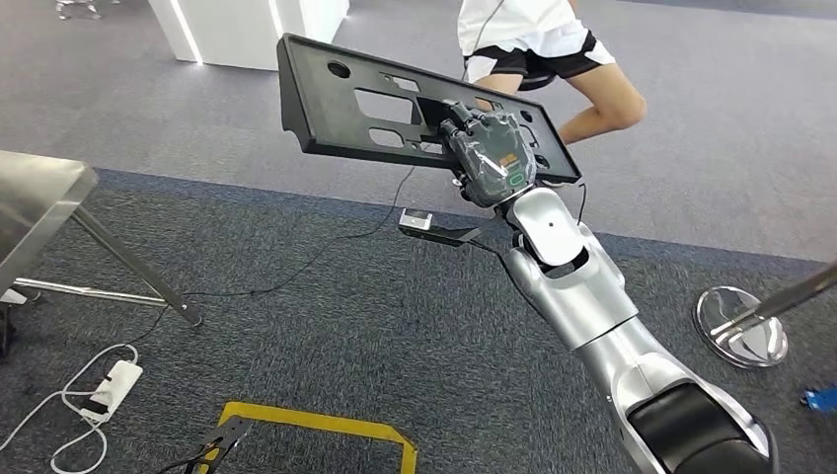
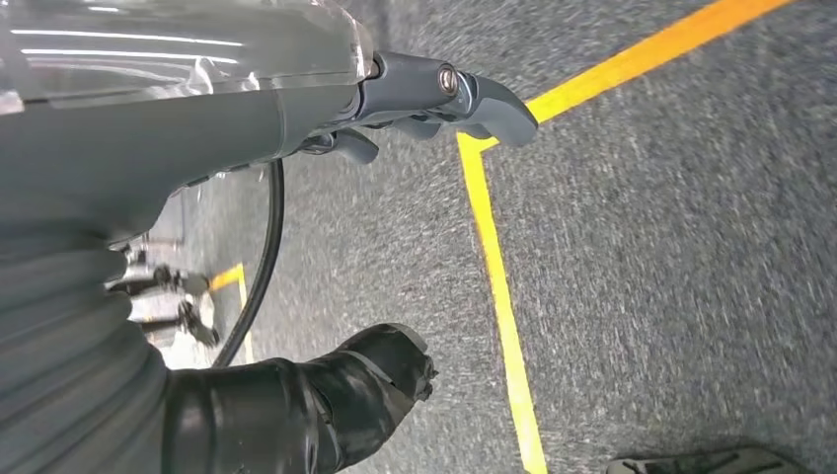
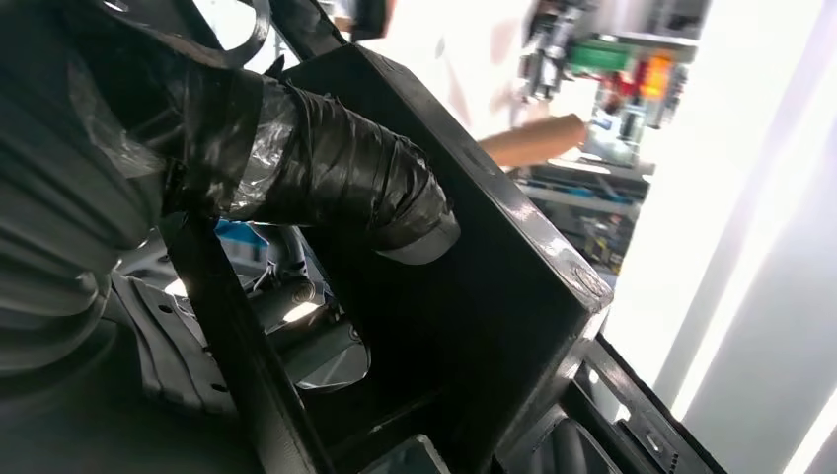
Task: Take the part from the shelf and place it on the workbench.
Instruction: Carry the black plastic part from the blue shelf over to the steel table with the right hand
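The part (image 1: 345, 104) is a long flat black plastic panel with several cut-outs, held up in the air ahead of me and tilted. My right hand (image 1: 489, 153) grips it near its right end, the silver arm reaching up from the lower right. Close up, the taped thumb (image 3: 345, 183) presses against a black wall of the part (image 3: 494, 296). My left hand (image 2: 434, 99) hangs over the grey carpet with its fingers slightly curled and nothing in them.
A metal table (image 1: 35, 212) with slanted legs stands at the left edge. A person (image 1: 538, 49) sits behind the part. Cables and a white power adapter (image 1: 114, 385) lie on the carpet. Yellow floor tape (image 1: 316, 425) runs below, and a chrome post base (image 1: 740, 326) sits at right.
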Robot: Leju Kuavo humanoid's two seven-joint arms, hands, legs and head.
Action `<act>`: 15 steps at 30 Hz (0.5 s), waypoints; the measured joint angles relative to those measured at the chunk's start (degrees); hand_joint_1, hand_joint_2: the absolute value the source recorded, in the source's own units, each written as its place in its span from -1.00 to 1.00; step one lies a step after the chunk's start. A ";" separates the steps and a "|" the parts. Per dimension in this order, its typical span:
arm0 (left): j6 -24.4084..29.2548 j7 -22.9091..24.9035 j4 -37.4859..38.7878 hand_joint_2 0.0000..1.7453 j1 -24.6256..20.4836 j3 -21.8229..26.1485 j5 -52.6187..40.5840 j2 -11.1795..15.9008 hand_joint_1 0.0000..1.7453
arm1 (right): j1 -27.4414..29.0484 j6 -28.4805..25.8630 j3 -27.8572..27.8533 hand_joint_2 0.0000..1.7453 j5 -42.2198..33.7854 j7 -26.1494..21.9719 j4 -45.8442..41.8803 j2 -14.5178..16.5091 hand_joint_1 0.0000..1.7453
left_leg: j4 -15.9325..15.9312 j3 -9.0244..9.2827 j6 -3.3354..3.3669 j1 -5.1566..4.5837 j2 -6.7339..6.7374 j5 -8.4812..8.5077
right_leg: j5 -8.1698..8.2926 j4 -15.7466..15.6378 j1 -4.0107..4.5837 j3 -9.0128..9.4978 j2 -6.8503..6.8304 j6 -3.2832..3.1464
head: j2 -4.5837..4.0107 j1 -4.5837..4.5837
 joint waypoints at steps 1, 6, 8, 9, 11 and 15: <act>0.03 -0.09 -0.01 1.00 0.04 -0.01 0.19 -0.07 -1.00 | -0.03 0.09 -0.04 1.00 0.07 0.07 -0.01 0.10 1.00 | 0.02 -0.22 -0.18 0.14 -0.71 0.11 | 0.60 -2.10 0.02 0.97 1.01 -0.07 | 0.00 -0.01; -0.02 -3.13 0.00 1.00 3.02 0.02 2.47 2.05 -1.00 | -0.96 2.19 -0.02 1.00 1.54 0.95 -0.45 4.20 1.00 | 0.82 -1.38 -1.64 0.27 -1.01 -0.41 | 0.99 -4.43 -0.14 2.20 -0.82 -0.84 | 0.00 0.04; -0.42 -4.78 0.01 1.00 3.92 0.03 2.88 3.65 -1.00 | -1.96 3.32 0.11 1.00 2.34 1.87 -0.63 6.84 1.00 | 6.21 -4.03 -2.17 0.23 2.61 -3.42 | 1.22 -5.05 -0.13 2.57 -2.16 -1.30 | 0.00 -0.04; -0.59 -5.18 0.02 1.00 4.06 0.03 2.91 4.34 -1.00 | -2.32 3.60 0.22 1.00 2.52 2.19 -0.67 7.72 1.00 | 10.01 -5.98 -2.47 0.35 3.74 -5.09 | 1.15 -5.04 0.00 2.61 -2.99 -1.46 | 0.00 -0.07; -0.96 -5.48 0.02 1.00 4.39 0.03 2.91 5.28 -1.00 | -2.57 3.93 0.48 1.00 2.63 2.57 -0.67 8.81 1.00 | 14.83 -8.52 -3.00 0.60 4.61 -6.35 | 0.91 -4.91 0.16 2.64 -4.87 -1.61 | 0.00 -0.07; -1.58 -5.31 0.03 1.00 4.62 0.03 2.37 6.16 -1.00 | -3.43 3.94 0.93 1.00 2.44 2.64 -0.67 9.45 1.00 | 3.94 -2.62 -3.15 0.61 7.31 -0.79 | 0.00 -4.13 0.36 2.64 -8.12 -1.14 | 0.00 -0.07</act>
